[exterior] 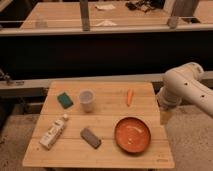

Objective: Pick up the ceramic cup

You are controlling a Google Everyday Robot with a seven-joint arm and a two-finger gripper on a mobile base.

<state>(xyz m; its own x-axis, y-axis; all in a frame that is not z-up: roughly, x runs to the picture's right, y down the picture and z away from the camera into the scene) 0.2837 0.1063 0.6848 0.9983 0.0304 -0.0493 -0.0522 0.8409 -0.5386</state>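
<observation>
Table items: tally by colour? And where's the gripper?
Orange: 2 (bowl, carrot)
Pale white: 2 (ceramic cup, tube)
Green: 1 (sponge)
Grey: 1 (block)
Total: 6
The gripper hangs at the table's right edge.

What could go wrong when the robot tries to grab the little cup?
1. The gripper hangs past the wooden table's right edge, far from the small pale grey-white ceramic cup. Reaching across, it might knock the small orange carrot lying between them.
2. The flat green sponge sits close to the cup's left side and could get bumped.
3. The cup stands upright, so a sideways nudge may tip it.
</observation>
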